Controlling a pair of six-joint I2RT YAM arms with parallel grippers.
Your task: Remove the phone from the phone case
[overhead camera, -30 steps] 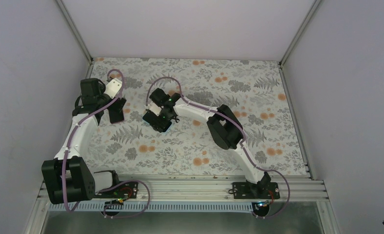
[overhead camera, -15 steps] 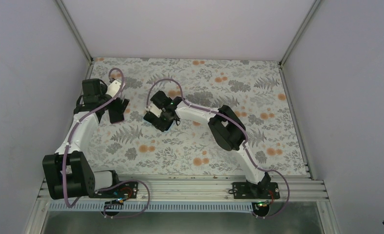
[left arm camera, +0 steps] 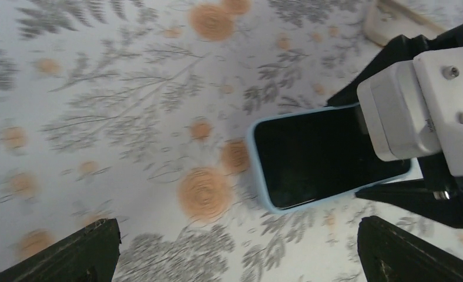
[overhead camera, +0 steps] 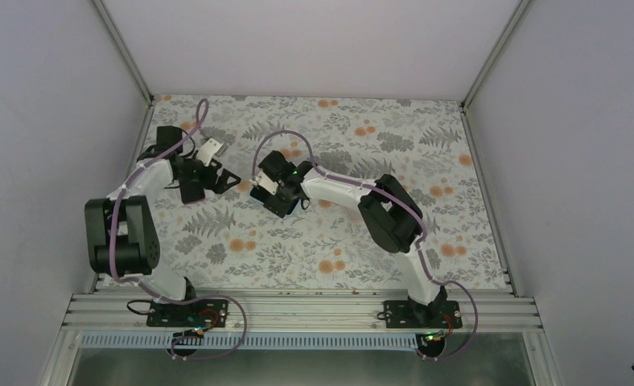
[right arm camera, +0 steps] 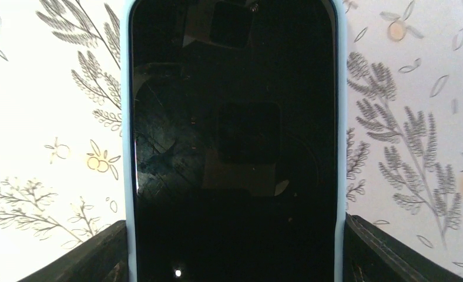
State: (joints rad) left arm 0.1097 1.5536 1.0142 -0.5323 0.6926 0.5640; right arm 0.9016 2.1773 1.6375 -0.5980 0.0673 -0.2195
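- My left arm (overhead camera: 149, 170) climbs from its base along the left side of the floral table (overhead camera: 459, 201). The elbow is raised, and the wrist turns inward over the far left part of the table.
- My left gripper (left arm camera: 236, 247) hangs above the table with nothing in it. Its two fingers (left arm camera: 70, 255) sit at the bottom corners of my left wrist view, spread wide and touching nothing.
- My right arm (overhead camera: 338, 186) rises from its base at the near right and bends at the elbow over mid-table. Its white forearm stretches leftward to a spot just beside my left gripper.
- My right gripper (right arm camera: 235, 247) points down over the phone (left arm camera: 323, 155). The phone lies dark screen up on the table, left of centre, between my two wrists.
- The phone sits fully inside its pale blue phone case (left arm camera: 252, 158). The blue rim runs round every screen edge I can see.
- My right fingers (right arm camera: 94, 252) stand one on each long side of the phone case, near one end. They are set to its width and lie against the rim on both sides, a hold across the case.
- From my left wrist view, the other end of the phone case lies free ahead of my open fingers, which do not touch it.
- In the overhead view my right wrist hides nearly all of the phone.
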